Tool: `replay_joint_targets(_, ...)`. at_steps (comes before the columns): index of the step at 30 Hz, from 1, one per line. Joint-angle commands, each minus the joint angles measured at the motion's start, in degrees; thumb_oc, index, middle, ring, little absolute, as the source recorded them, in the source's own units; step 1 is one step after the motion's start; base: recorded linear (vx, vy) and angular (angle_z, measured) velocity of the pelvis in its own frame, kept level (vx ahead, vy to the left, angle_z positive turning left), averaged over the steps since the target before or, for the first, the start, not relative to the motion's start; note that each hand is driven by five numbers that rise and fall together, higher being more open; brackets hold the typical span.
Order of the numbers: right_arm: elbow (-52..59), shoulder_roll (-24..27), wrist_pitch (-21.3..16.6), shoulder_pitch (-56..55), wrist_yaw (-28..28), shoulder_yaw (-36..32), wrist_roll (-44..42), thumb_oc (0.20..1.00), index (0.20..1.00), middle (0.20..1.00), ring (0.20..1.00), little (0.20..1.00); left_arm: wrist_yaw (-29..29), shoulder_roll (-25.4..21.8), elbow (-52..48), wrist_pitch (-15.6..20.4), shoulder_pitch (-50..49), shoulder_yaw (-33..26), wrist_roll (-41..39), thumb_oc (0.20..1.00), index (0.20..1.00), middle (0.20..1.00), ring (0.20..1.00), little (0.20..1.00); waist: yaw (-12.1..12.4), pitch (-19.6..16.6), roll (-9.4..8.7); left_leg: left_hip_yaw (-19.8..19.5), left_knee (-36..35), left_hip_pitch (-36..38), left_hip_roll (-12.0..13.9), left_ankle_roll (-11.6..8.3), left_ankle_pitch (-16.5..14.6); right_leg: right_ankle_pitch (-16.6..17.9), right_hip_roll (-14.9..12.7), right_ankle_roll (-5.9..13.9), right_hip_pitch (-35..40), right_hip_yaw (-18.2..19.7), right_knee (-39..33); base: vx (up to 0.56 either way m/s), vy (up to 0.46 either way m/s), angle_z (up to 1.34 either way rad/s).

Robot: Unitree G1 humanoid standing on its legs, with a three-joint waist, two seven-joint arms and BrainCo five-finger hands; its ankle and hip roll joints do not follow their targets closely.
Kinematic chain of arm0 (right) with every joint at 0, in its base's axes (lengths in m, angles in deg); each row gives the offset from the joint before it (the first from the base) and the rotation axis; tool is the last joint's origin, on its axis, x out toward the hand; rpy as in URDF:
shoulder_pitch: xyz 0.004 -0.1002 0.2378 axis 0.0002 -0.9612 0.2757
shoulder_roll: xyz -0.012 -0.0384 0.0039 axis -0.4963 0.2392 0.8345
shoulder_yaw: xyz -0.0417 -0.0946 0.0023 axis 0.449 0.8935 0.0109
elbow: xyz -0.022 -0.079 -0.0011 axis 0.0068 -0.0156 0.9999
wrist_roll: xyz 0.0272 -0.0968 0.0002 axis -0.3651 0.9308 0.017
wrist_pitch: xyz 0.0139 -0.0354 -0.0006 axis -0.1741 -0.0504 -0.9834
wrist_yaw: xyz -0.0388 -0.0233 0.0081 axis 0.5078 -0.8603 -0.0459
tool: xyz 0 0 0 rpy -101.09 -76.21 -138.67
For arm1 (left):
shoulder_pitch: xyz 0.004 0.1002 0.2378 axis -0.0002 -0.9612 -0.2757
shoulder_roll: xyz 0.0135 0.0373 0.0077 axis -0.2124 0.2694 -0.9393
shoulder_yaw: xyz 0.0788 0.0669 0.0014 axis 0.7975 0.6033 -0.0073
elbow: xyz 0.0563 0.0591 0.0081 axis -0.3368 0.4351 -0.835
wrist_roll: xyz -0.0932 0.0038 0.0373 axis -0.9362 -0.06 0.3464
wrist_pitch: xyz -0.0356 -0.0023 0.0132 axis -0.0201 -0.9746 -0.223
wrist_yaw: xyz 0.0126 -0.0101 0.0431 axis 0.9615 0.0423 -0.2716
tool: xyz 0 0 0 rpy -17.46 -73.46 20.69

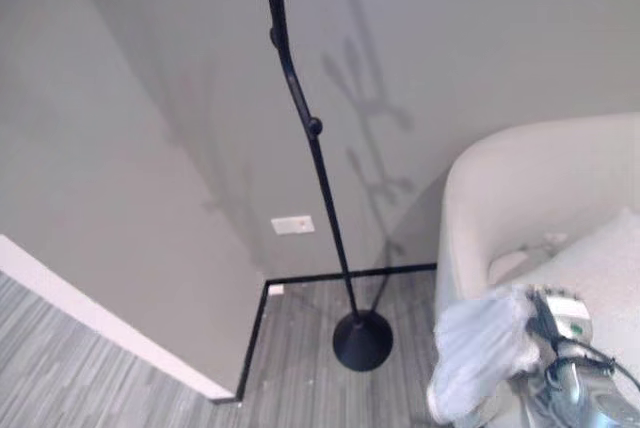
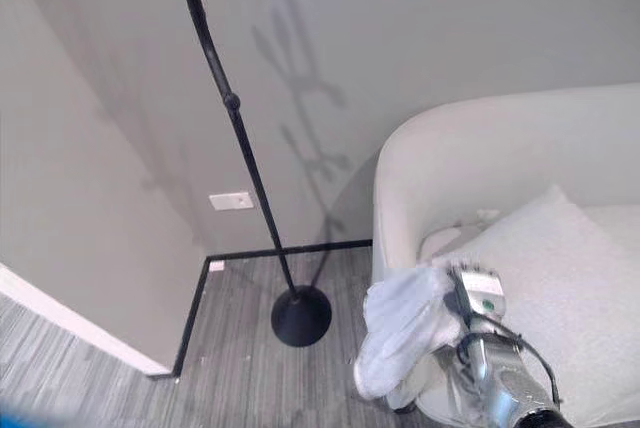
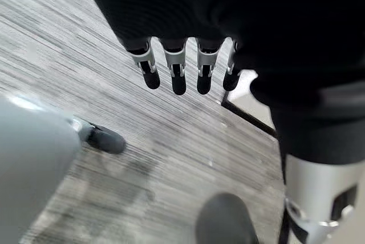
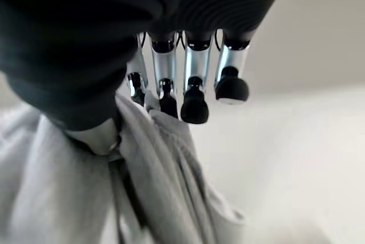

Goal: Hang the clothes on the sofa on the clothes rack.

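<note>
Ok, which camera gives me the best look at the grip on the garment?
The right wrist view: the right hand curls its fingers into the pale garment from very close. Both eye views show the garment bunched at that hand beside the sofa, fingers hidden.

Your right arm comes in from the lower right of the eye views, its silver forearm angled up and inward, and the right hand (image 2: 452, 310) at its end is wrapped in pale cloth (image 2: 405, 333). In its own wrist view you can see the right hand's dark-tipped fingers (image 4: 194, 107) curled down with that cloth pinched between them and the thumb (the fold runs right under the dark ribbed cover). Your left hand (image 3: 182, 39) hangs low with its fingers (image 3: 178, 78) straight, side by side and holding nothing.
</note>
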Motion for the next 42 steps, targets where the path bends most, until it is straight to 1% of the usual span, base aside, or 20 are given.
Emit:
replay_joint_targets(1,-6.41,-0.33,-1.98,11.47,-4.24,-0.3,-4.46,0.2,0.2,0.2,0.2,0.2,-0.4,-3.24,0.39,0.26,3.7,1.03,3.3,1.0,1.0,1.0,1.0,1.0,0.43,2.22,-2.68,1.27,-0.02,3.3,-1.55,2.9,-5.0,9.29,-2.02,4.51,4.39,8.83,-12.16,0.01,0.086,-0.18)
replay_joint_targets(4,-5.8,-0.71,-2.65,13.72,-3.99,-0.68,-7.45,0.2,0.2,0.2,0.2,0.2,-0.07,-3.2,-0.83,-0.09,3.71,2.31,3.74,1.0,1.0,1.0,1.0,1.0,0.54,1.32,-3.82,1.98,-0.02,4.35,-2.07,3.41,-5.54,10.08,-2.16,4.86,5.28,9.39,-12.91,0.0,0.066,-0.16)
replay_joint_targets(5,-5.74,-1.41,-3.0,15.4,-3.73,-0.4,-9.08,0.2,0.2,0.2,0.2,0.2,0.3,-2.98,-2.45,-0.15,3.65,3.55,3.43,1.0,1.0,1.0,1.0,1.0,0.59,0.9,-4.4,2.35,-0.02,4.97,-2.43,3.73,-5.84,10.5,-2.16,5.02,5.81,9.66,-13.26,0.0,0.054,-0.14)
replay_joint_targets(7,-5.23,-2.0,-3.29,16.32,-3.46,-0.03,-9.86,0.2,0.2,0.2,0.2,0.2,0.49,-2.88,-3.47,-0.27,3.76,4.54,3.48,1.0,1.0,1.0,1.0,1.0,0.56,0.85,-4.67,2.63,-0.02,5.28,-2.58,3.88,-6.02,10.74,-2.19,5.1,6.01,9.98,-13.5,-0.01,0.048,-0.18)
replay_joint_targets(12,-2.14,-6.08,-3.97,20.37,-2.64,1.61,-13.44,0.2,0.2,0.2,0.2,0.2,0.59,-2.69,-8.89,-0.75,4.87,8.69,3.28,1.0,1.0,1.0,1.0,1.0,0.4,0.04,-5.74,3.82,-0.02,6.42,-3.21,4.49,-6.55,11.82,-2.11,5.37,6.8,10.9,-14.38,-0.02,0.041,-0.13)
replay_joint_targets(16,2.66,-9.1,-4.88,22.55,-2.34,2.63,-16.0,0.2,0.2,0.2,0.2,0.2,-0.77,-3.24,-14.95,-0.69,5.61,11.18,3.86,1.0,1.0,1.0,1.0,1.0,0.29,-0.46,-6.59,4.6,-0.02,7.24,-3.42,4.8,-6.94,12.28,-2.01,5.4,7.2,11.66,-14.76,-0.02,0.019,-0.15)
replay_joint_targets(20,6.82,-12.05,-6.06,24.75,-1.32,4.47,-17.39,0.2,0.2,0.2,0.2,0.2,-3.25,-3.56,-17.87,-0.66,7.08,12.72,6.65,1.0,1.0,1.0,1.0,1.0,0.23,-0.82,-7.24,5.25,-0.02,8.08,-3.44,4.88,-7.25,12.19,-1.85,5.26,7.55,12.29,-15.06,-0.01,-0.002,-0.14)
replay_joint_targets(27,14.93,-18.54,-9.4,28.03,0.29,9.39,-22.01,0.2,0.2,0.2,0.2,0.2,-10.11,-2.07,-16.47,-2.83,10.94,15.2,16.66,1.0,1.0,1.0,1.0,1.0,0.25,-1.5,-8.27,5.93,-0.02,8.84,-3.17,4.76,-7.31,12.09,-1.4,4.82,7.87,12.76,-15.51,-0.01,-0.012,-0.06)
replay_joint_targets(31,16.24,-20.43,-9.24,31.26,-0.56,11.1,-21.44,0.2,0.2,0.2,0.2,0.2,-13.51,-0.88,-15.54,-2.71,12.19,16.66,19.46,1.0,1.0,1.0,1.0,1.0,0.75,-1.81,-8.73,5.8,-0.02,9.18,-3.04,4.73,-7.39,11.97,-1.29,4.71,8.19,12.41,-15.52,0.0,0.0,0.0)
replay_joint_targets(33,15.91,-20.94,-9.32,32.75,-1.27,11.1,-21.81,0.2,0.2,0.2,0.2,0.2,-14.08,-0.57,-15.47,-2.63,12.43,17.14,19.68,1.0,1.0,1.0,1.0,1.0,0.93,-1.92,-8.87,5.71,-0.02,9.24,-3.02,4.74,-7.37,12.0,-1.29,4.68,8.28,12.34,-15.49,0.0,0.0,0.0)
replay_joint_targets(34,14.25,-22.14,-9.46,37.31,-2.42,11.38,-22.77,0.2,0.2,0.2,0.2,0.2,-14.72,-0.36,-14.49,-2.51,13.44,18.34,20.88,1.0,1.0,1.0,1.0,1.0,1.28,-2.24,-9.34,5.41,-0.02,9.32,-3.0,4.69,-7.31,11.94,-1.27,4.58,8.51,12.33,-15.42,0.0,0.0,0.0)
replay_joint_targets(36,14.15,-22.16,-9.5,37.42,-2.45,11.39,-22.79,0.2,0.2,0.2,0.2,0.2,-14.73,-0.36,-14.46,-2.5,13.51,18.31,20.89,1.0,1.0,1.0,1.0,1.0,1.26,-2.18,-9.35,5.39,-0.02,9.33,-3.0,4.69,-7.3,11.93,-1.28,4.58,8.52,12.32,-15.41,0.0,0.0,0.0)
replay_joint_targets(42,13.27,-23.94,-10.07,44.42,-3.42,12.18,-25.05,0.2,0.2,0.2,0.2,0.2,-16.57,-0.38,-11.98,-3.49,16.16,20.02,24.87,1.0,1.0,1.0,1.0,1.0,1.21,-2.87,-9.83,5.19,-0.02,9.57,-2.81,4.58,-7.23,11.8,-1.2,4.43,8.67,12.16,-15.11,0.0,0.0,0.01)
